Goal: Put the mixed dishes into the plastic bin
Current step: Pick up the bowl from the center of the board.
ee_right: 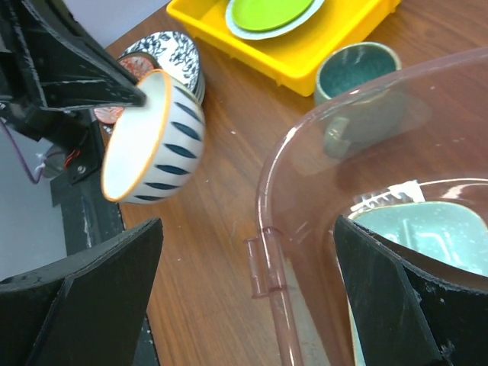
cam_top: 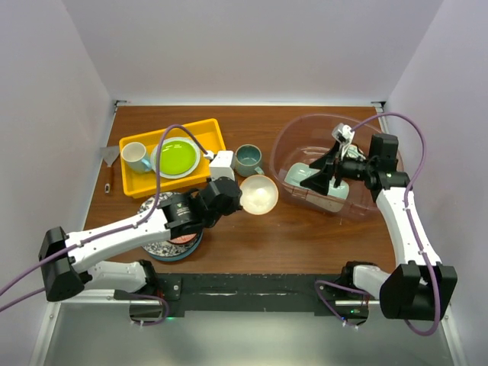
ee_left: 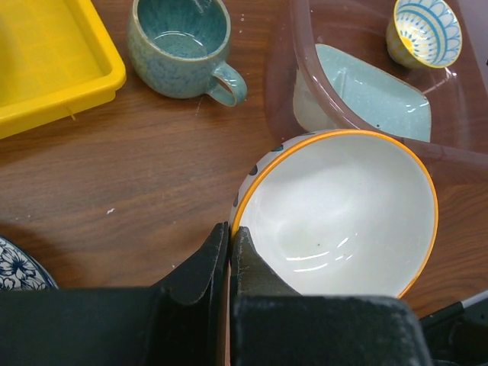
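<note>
White inside with an orange rim, the striped bowl (ee_left: 335,221) is clamped at its edge by the left gripper (ee_left: 229,238) and held tilted above the table (ee_left: 152,175), just beside the plastic bin (ee_right: 267,221). The carrying step is judged to be in hand. The bowl must next be handed over to the right gripper (ee_right: 244,293), whose jaws stand wide apart.

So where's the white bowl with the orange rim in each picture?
Top external: the white bowl with the orange rim sits mid-table, just left of the clear plastic bin.
Left wrist: the bowl fills the lower right, seen from above.
Right wrist: the bowl is upper left, tilted, with its dark blue stripes showing.
Shared landmark: the blue-green glazed mug, near the bowl in all three.
</note>
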Robot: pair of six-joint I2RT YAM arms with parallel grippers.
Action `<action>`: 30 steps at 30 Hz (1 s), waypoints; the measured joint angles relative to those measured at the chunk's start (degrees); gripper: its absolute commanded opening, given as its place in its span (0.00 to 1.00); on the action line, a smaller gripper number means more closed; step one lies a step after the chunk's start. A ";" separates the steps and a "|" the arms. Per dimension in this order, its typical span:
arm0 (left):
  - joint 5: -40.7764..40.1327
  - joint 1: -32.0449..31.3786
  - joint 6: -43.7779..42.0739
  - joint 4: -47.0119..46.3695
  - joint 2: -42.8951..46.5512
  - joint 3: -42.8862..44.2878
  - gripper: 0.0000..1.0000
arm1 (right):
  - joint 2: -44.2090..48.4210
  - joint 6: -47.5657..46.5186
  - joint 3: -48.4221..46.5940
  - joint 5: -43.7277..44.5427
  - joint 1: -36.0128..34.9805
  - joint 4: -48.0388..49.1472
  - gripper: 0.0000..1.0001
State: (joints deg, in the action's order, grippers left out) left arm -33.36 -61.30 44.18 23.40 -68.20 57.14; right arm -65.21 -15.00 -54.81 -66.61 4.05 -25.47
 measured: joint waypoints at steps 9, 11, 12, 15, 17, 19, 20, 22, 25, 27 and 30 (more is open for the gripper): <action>-4.85 -0.98 1.86 -0.26 -3.61 1.66 0.00 | -0.42 0.24 -0.07 0.11 -2.93 -0.26 0.98; -5.40 -1.16 2.19 -0.26 -4.04 2.10 0.00 | -0.42 0.59 -0.07 0.26 -3.23 -0.20 0.98; -5.75 -1.25 2.34 -0.26 -4.44 2.45 0.00 | -0.44 0.74 -0.07 0.57 -3.65 -0.15 0.98; -6.54 -1.46 2.97 -0.24 -5.84 3.72 0.00 | -0.68 1.97 -0.07 1.90 -5.55 0.57 0.98; -7.32 -1.62 3.58 0.22 -7.26 5.20 0.00 | -1.03 3.21 -0.07 3.13 -7.02 1.46 0.97; -8.17 -1.77 4.44 0.94 -8.98 6.95 0.00 | -1.18 4.59 0.00 4.66 -8.48 2.47 0.97; -8.48 -1.86 4.79 1.36 -9.81 7.85 0.00 | -1.18 5.16 0.07 5.25 -8.96 2.99 0.96; -9.25 -2.05 5.38 2.08 -11.87 9.81 0.00 | -1.16 6.84 0.44 6.84 -10.32 4.74 0.96; -10.05 -2.34 6.36 3.65 -14.45 12.50 0.00 | -1.16 8.98 1.31 10.03 -12.07 6.71 0.94; -10.73 -2.58 6.99 4.87 -16.11 14.40 0.00 | -1.16 10.08 1.73 12.83 -12.94 7.58 0.92; -11.93 -3.32 7.76 6.43 -17.81 16.61 0.00 | -1.14 11.43 1.99 18.51 -14.36 8.79 0.86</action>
State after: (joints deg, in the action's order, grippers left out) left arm -45.30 -64.62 51.94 29.82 -86.02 73.76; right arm -66.35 -3.57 -52.82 -48.10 -10.31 -16.69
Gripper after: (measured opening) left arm 0.030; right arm 0.917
